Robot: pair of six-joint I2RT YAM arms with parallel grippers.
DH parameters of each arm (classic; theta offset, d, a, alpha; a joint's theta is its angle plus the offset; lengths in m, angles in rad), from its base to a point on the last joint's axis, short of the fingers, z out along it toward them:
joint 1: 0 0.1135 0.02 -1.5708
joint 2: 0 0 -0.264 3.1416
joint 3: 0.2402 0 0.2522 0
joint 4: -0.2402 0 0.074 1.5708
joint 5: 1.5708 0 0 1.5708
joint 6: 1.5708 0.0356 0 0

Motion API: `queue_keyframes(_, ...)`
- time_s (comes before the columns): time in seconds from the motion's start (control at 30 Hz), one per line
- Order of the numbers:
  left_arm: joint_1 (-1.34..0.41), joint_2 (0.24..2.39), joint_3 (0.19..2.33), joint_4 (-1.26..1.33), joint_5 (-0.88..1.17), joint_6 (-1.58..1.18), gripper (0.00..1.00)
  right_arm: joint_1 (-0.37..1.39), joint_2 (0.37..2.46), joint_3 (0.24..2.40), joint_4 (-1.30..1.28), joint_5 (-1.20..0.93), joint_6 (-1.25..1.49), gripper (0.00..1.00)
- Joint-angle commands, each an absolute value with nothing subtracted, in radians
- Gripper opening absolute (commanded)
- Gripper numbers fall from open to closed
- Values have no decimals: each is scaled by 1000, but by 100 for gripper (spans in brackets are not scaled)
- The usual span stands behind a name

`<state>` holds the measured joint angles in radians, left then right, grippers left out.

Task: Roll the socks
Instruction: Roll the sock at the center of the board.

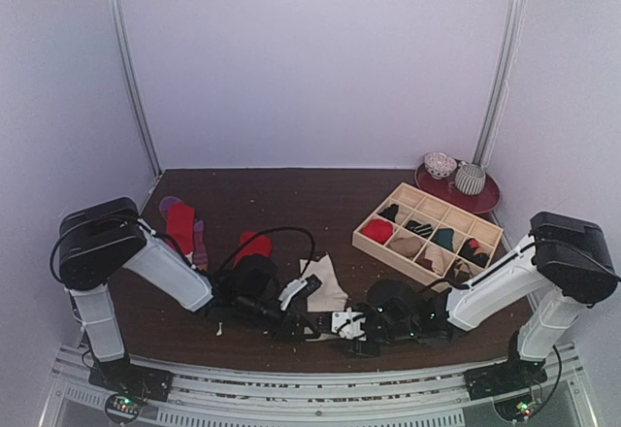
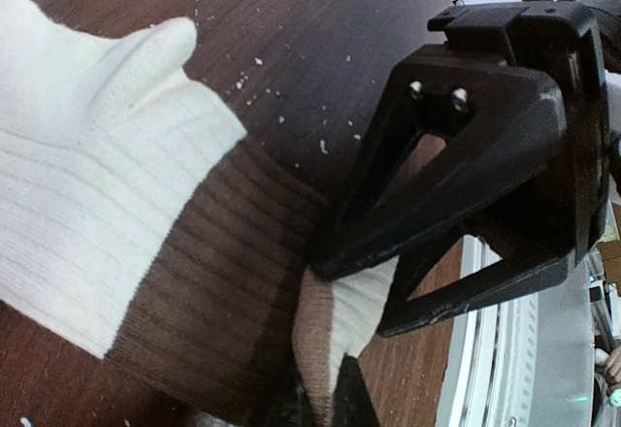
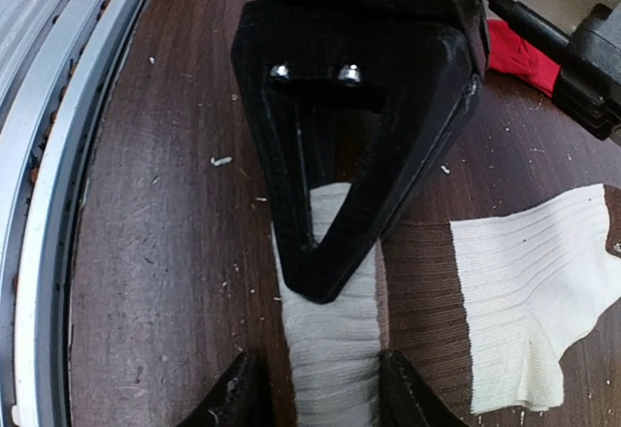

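Nearest the front edge of the dark brown wooden table (image 1: 291,194), the two arms met over a cream ribbed fabric sock with a broad brown band (image 3: 524,281). The left gripper (image 2: 335,403) was pressed together, pinching a gathered edge of that sock. The right gripper (image 3: 325,393) faced it from the other side. Its black fingers (image 3: 243,393) stood part-way apart, astride a narrow bunched strip of the same cream fabric. Whether they squeezed the strip could not be told. The rest of the sock lay flat on the table just beyond both grippers, near the middle.

A little farther back and to the left lay a plain red sock (image 1: 254,246), partly behind the left arm. Farther left again, well apart from the grippers, was a red sock with purple parts (image 1: 180,223).

To the right, beyond the right arm, sat a pale wooden grid tray (image 1: 361,243), with dark, red and teal bundles in several compartments. In the far right corner stood a dark red round plate (image 1: 485,199) carrying a pale patterned bowl and a grey ribbed cup.
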<state>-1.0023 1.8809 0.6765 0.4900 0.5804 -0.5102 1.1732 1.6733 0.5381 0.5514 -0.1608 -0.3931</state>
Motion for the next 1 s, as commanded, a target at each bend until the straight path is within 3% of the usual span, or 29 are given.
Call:
queue_keyframes(0.0, -988, 1936, 605, 267, 497, -515, 0, 1178, 1712, 556, 520, -126, -377, 39)
queue_keyframes(0.17, -985, 1908, 596, 307, 492, -506, 1, 1173, 1784, 592, 435, -72, -292, 27)
queue_keyframes(0.33, -983, 1784, 603, 294, 424, -416, 24, 1138, 1840, 640, 308, -162, -170, 14)
queue_keyframes(0.47, -983, 1648, 590, 309, 335, -319, 47, 1074, 1840, 665, 211, -405, -75, 13)
queue_keyframes(0.6, -987, 1502, 499, 476, 265, -221, 60, 992, 1867, 709, 117, -674, 23, 13)
queue_keyframes(0.77, -1049, 1430, 401, 701, 222, -82, 63, 890, 1963, 774, 11, -906, 168, 14)
queue_keyframes(0.97, -1087, 1581, 437, 826, 313, -22, 63, 815, 2039, 847, -89, -1042, 225, 13)
